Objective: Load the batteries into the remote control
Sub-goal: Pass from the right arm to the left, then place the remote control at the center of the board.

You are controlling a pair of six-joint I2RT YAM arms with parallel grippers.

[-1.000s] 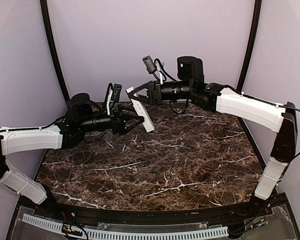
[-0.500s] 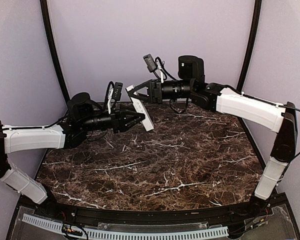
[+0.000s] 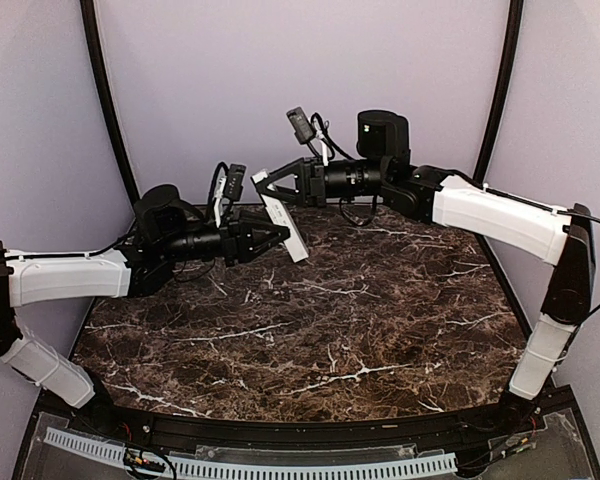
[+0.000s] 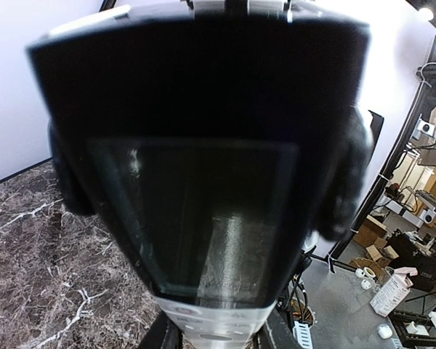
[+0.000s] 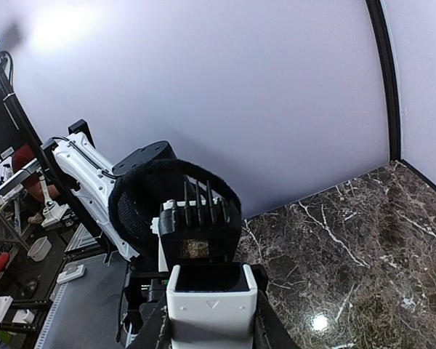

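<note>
The remote control point(image 3: 283, 227) is a slim white bar held tilted in the air over the back of the table. My right gripper point(image 3: 264, 186) is shut on its upper end. My left gripper point(image 3: 279, 238) is shut on its lower end. In the right wrist view the remote's white end point(image 5: 211, 305) shows a dark open recess between my fingers point(image 5: 154, 331). In the left wrist view the remote's dark glossy face point(image 4: 203, 182) fills the frame, with its white button part point(image 4: 212, 323) at the bottom. The batteries are out of view.
The dark marble table point(image 3: 360, 330) lies below both arms. Purple walls and two black poles point(image 3: 110, 110) close in the back. A white perforated strip point(image 3: 250, 465) runs along the near edge.
My left gripper's jaws have closed from wide apart onto the remote's lower end. The right gripper has kept its hold, and the remote has barely moved.
</note>
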